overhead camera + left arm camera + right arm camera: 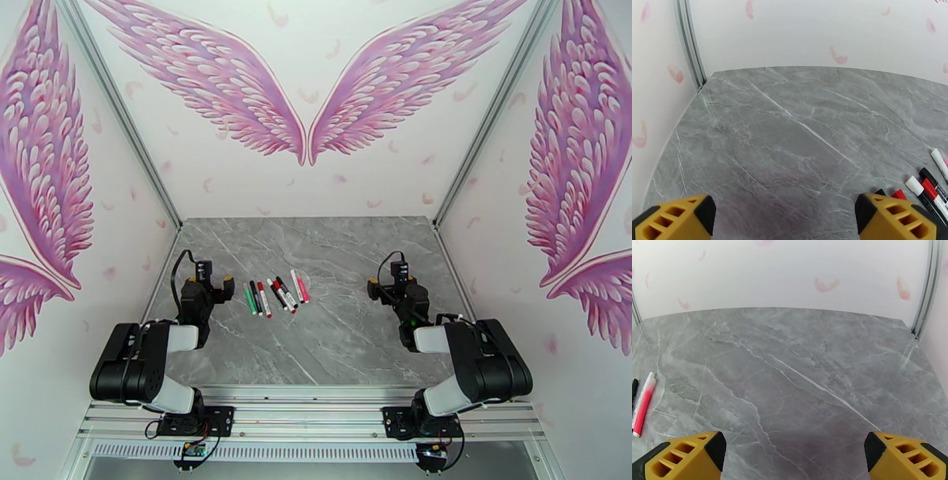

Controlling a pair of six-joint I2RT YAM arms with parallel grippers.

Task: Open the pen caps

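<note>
Your pens (275,294) lie in a loose row on the bench (347,339), just beside your left tool (786,215) and well apart from your right tool (794,455); both tools stand wide apart, gripping nothing; the pen caps (929,185) look seated on the pens; expect light, stiff, slick plastic that rolls; pinch a pen mid-length with one tool, its cap with the other; bare bench lies all round, walls well off.

left arm (150,359) and right arm (466,363) chunky black with white links, looped black cables (183,260), yellow slotted fingers (675,217) with black tips, green light (411,322) at 4 o'clock
</note>
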